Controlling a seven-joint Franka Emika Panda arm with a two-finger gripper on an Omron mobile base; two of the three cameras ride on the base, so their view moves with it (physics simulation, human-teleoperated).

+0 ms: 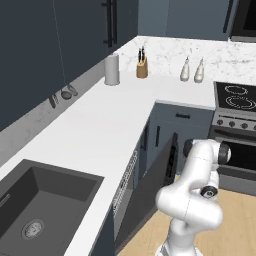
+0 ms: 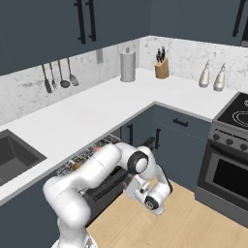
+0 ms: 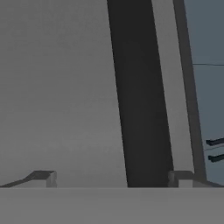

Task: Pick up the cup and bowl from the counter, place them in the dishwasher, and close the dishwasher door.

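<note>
The dishwasher door point(image 1: 150, 195) stands half raised, tilted out from under the white counter point(image 1: 100, 125). Behind it shows the silver wire rack point(image 1: 125, 182), also seen as the rack point(image 2: 80, 160) in the right base view, where a red speck and a brown speck sit behind my arm; I cannot tell whether they are the cup and bowl. My hand point(image 2: 147, 197) hangs low in front of the dishwasher, close to the floor. In the hand view my gripper point(image 3: 113, 177) is open, with a flat grey panel with a dark band very close ahead and nothing between the fingertips point(image 3: 43, 177).
A dark sink point(image 1: 35, 210) is set in the counter at the left. A paper towel roll point(image 1: 112, 70), knife block point(image 1: 142, 67) and two pale bottles point(image 1: 192, 70) stand at the back corner. The steel oven point(image 2: 227, 164) is to the right, across wooden floor point(image 2: 184, 223).
</note>
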